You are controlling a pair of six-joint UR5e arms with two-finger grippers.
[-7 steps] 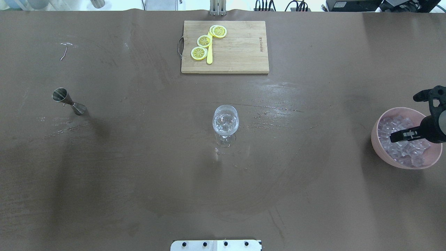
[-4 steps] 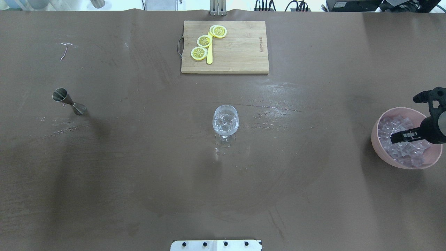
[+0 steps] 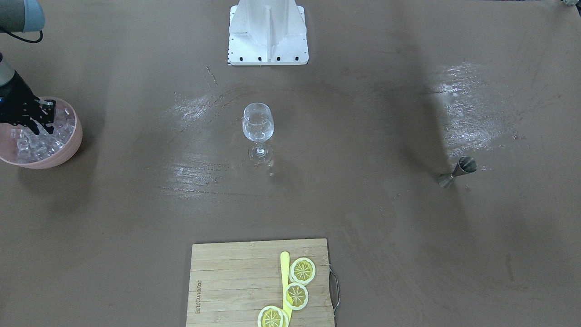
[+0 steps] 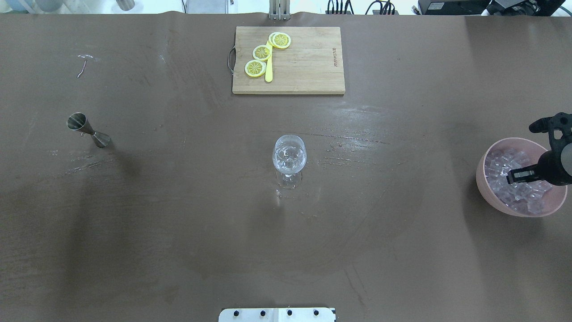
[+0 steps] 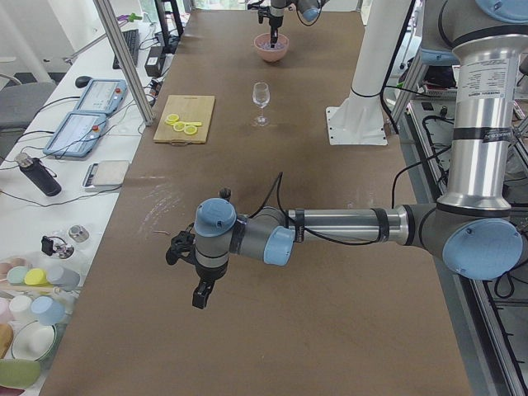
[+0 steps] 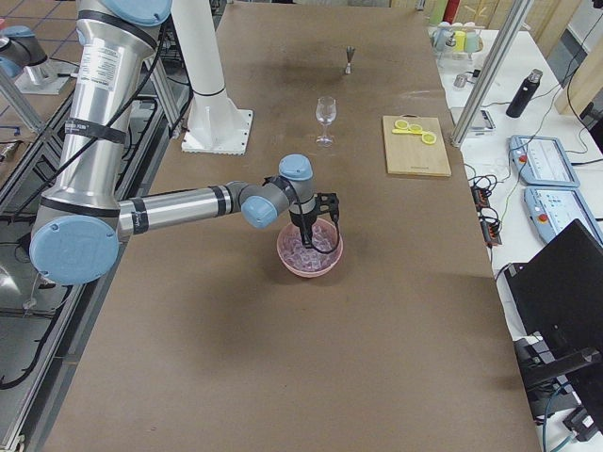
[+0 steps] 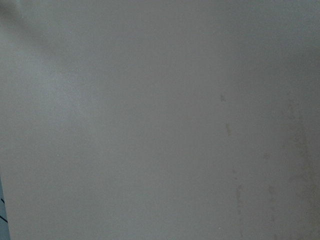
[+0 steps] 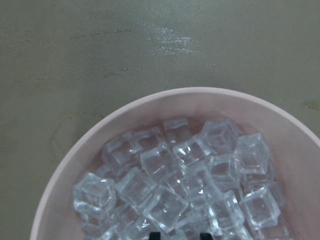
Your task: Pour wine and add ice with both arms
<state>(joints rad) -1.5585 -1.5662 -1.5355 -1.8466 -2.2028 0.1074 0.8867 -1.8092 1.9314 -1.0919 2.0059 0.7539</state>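
At the right edge of the overhead view, the right gripper hangs in a pink bowl heaped with ice. Its wrist camera shows its fingertips, which are slightly apart at the bottom edge with nothing visibly held. The left gripper shows only at the lower left of the left side view, over bare table. I cannot tell how far it is open.

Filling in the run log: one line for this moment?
phase: ice pick | right gripper: closing, tips in bowl | left gripper: over table, jaws unclear | glass: upright, centre
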